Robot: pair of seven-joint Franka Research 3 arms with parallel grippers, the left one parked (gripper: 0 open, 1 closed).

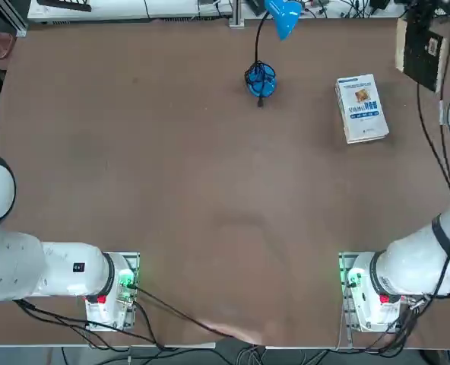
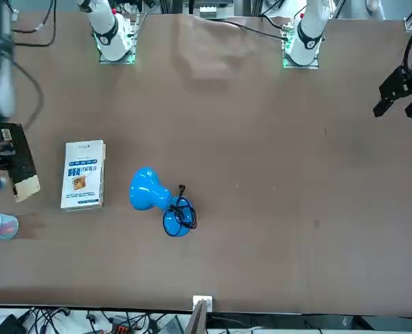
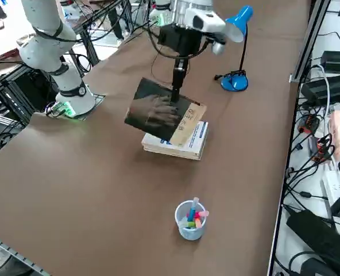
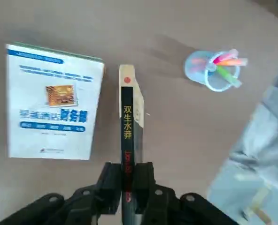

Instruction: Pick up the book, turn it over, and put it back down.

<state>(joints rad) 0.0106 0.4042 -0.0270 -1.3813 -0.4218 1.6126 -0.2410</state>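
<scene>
the thin book is clamped by the right pincer, closed to its thickness; through off-centre weight, it could be swivelled against the white book.

Inspected: my right arm, white and smoothly rounded, with dark bands around its links. A black cable runs along the shell. The base is white, marked with a small red patch. My right pincer, located above the worktop, is matte black and angular (round, greyish screw heads noted on its linkage).
</scene>
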